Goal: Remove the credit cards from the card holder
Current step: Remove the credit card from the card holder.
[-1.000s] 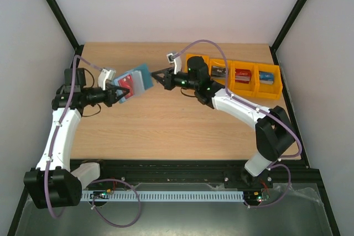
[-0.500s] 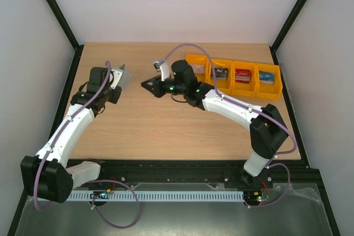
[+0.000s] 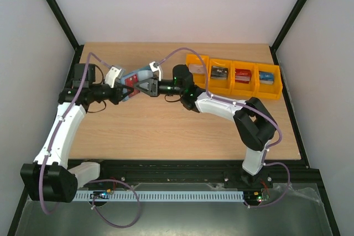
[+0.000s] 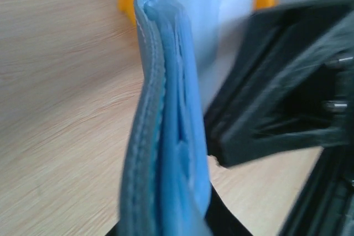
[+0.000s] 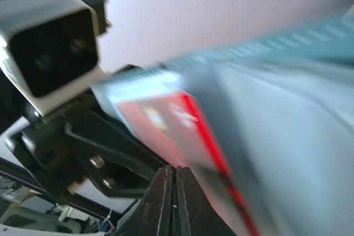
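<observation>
**Inspector:** Location of the card holder [image 4: 160, 147]?

**Assessor:** Off the surface [image 3: 166, 131] and held on edge, with the left jaws clamped on its near end. Its long axis runs across towards the right arm.

**Inspector:** The right jaws?

**Assessor:** Pressed together, with their tips at the holder's open side. The red card [image 5: 166, 120] lies directly ahead, its long edge slanting down towards them. I cannot tell whether its edge is pinched. I judge the right arm better placed to pull.

**Inspector:** Count?

**Assessor:** One holder, with one card showing in it. Four orange bins [image 3: 272, 92], each with one binned card [image 3: 242, 75] visible.
</observation>
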